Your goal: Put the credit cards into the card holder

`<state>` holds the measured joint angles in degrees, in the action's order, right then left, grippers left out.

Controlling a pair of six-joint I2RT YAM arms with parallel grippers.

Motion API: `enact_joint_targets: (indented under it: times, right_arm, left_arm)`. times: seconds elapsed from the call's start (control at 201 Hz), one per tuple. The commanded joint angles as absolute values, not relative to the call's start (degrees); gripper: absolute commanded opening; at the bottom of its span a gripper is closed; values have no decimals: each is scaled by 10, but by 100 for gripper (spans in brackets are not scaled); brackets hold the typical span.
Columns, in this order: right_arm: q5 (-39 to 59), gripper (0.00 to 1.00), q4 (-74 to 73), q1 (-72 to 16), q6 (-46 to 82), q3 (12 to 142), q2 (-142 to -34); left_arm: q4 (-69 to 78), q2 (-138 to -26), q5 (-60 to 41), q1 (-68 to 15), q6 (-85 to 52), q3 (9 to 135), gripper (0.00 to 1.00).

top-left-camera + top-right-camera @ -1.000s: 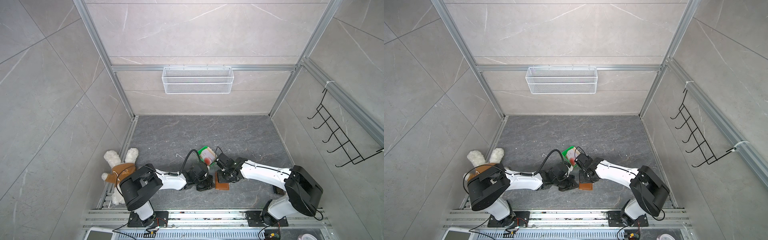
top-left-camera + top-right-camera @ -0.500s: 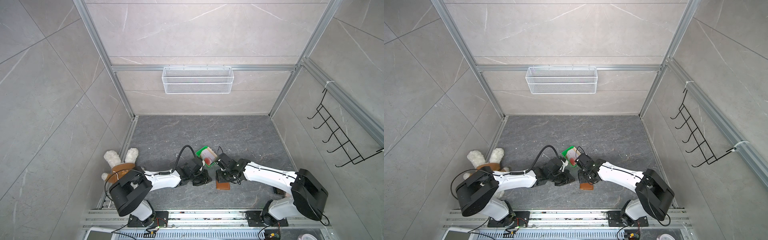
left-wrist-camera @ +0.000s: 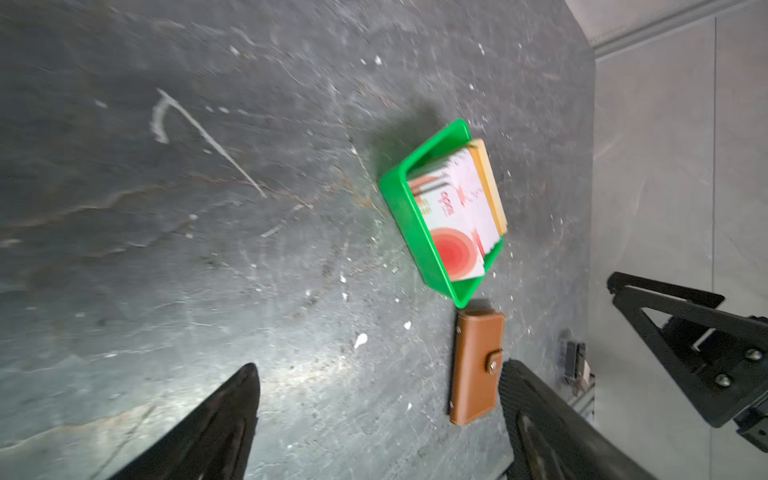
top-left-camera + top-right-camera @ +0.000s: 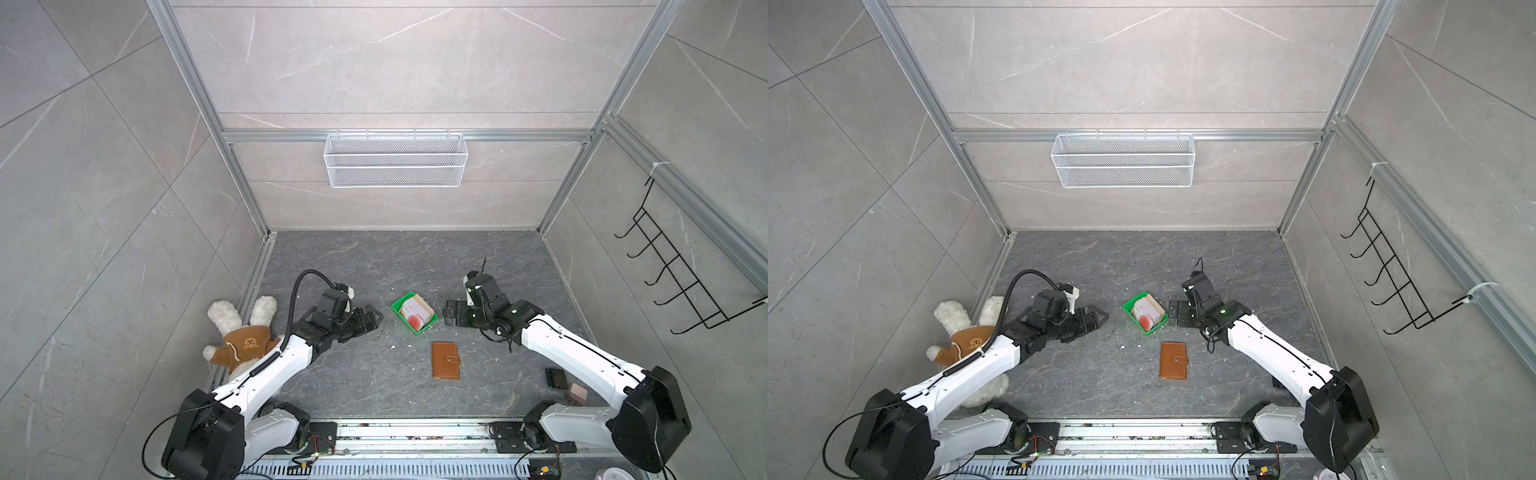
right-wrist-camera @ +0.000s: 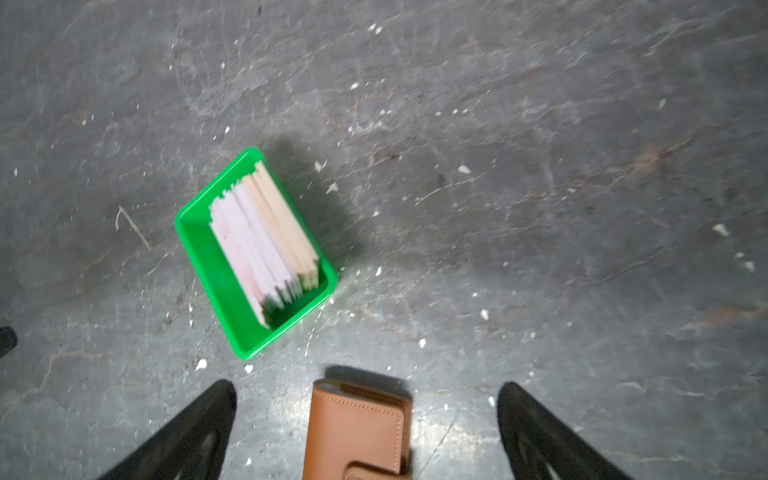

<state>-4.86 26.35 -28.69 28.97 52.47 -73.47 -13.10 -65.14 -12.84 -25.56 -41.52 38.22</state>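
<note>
The credit cards [image 4: 415, 313] [image 4: 1147, 312] stand as a whitish-pink stack with a red round blot inside a small green tray [image 4: 405, 321]. The card holder [image 4: 446, 360] [image 4: 1174, 360], a tan leather wallet, lies closed and snapped on the floor just in front of the tray. My left gripper [image 4: 374, 318] hovers open and empty to the left of the tray. My right gripper [image 4: 449, 313] hovers open and empty to the right of it. The left wrist view shows cards [image 3: 457, 216] and card holder [image 3: 476, 365]; the right wrist view shows the card holder [image 5: 357, 432] between my open fingers.
A plush rabbit [image 4: 241, 336] lies by the left wall. A dark phone-like object [image 4: 555, 378] and a small pinkish item [image 4: 577, 392] sit under the right arm. A wire basket [image 4: 395, 160] hangs on the back wall, a hook rack [image 4: 681, 282] on the right wall. White crumbs dot the floor.
Both grippers were shut and close together at the card holder. They have opened and drawn apart, left one leftward, right one rightward. The card holder stays closed on the floor.
</note>
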Motion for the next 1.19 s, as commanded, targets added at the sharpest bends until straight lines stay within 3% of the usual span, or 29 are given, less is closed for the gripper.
enact_joint_targets:
  times: [0.0, 0.065, 0.239, 0.353, 0.413, 0.667, 0.861, 1.031, 1.19]
  right_arm:
    - [-76, 100, 182, -238, 249, 499, -714]
    - [-99, 100, 143, -213, 233, 480, -706]
    - [-136, 100, 69, -137, 196, 443, -710]
    - [-211, 100, -42, -113, 153, 379, -703]
    - [-221, 100, -103, -102, 123, 347, -709]
    - [-246, 100, -328, -91, 44, 254, -764]
    - [-192, 100, -507, -73, 35, 192, -832]
    - [-136, 100, -595, -59, 30, 164, -870]
    - [-67, 100, -525, -40, 25, 200, -871]
  left_arm:
    - [-161, -628, -72, -212, -351, 382, 98]
    - [-143, -626, -68, -178, -319, 377, 98]
    - [-120, -620, 67, -139, -251, 369, 98]
    - [-98, -624, 63, -74, -215, 358, 96]
    - [-60, -624, 56, -48, -171, 340, 100]
    - [130, -641, 85, -22, -31, 264, 100]
    - [343, -729, 28, 31, -39, 205, 100]
    - [424, -785, -30, 57, -14, 208, 100]
    - [487, -834, -55, 79, -29, 194, 99]
